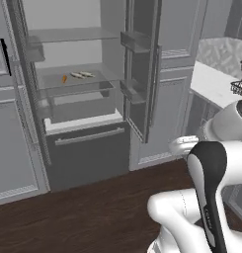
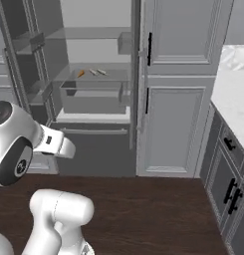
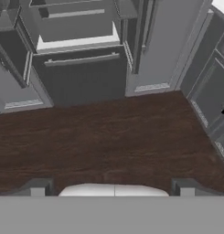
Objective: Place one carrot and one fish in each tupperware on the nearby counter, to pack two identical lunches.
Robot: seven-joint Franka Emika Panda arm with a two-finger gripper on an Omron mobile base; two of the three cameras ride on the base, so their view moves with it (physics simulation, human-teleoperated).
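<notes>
A small orange carrot [image 1: 64, 78] [image 2: 81, 73] lies on a middle shelf of the open fridge. Just to its right on the same shelf lie two slim silvery fish [image 1: 82, 75] [image 2: 97, 72]. My gripper [image 3: 112, 188] is far back from the shelf. It hangs over the dark wood floor with its fingertips [image 3: 38, 187] wide apart and nothing between them, so it is open. The white marble counter [image 1: 214, 84] [image 2: 235, 94] runs along the right side. The tupperware is out of view.
The fridge doors stand open, with door bins [image 1: 135, 42] on the right door. Below the shelves are a crisper drawer [image 2: 91, 99] and a dark freezer drawer [image 1: 88, 150]. Tall grey cabinets [image 2: 176, 124] stand right of the fridge. A wire basket [image 1: 239, 81] sits on the counter.
</notes>
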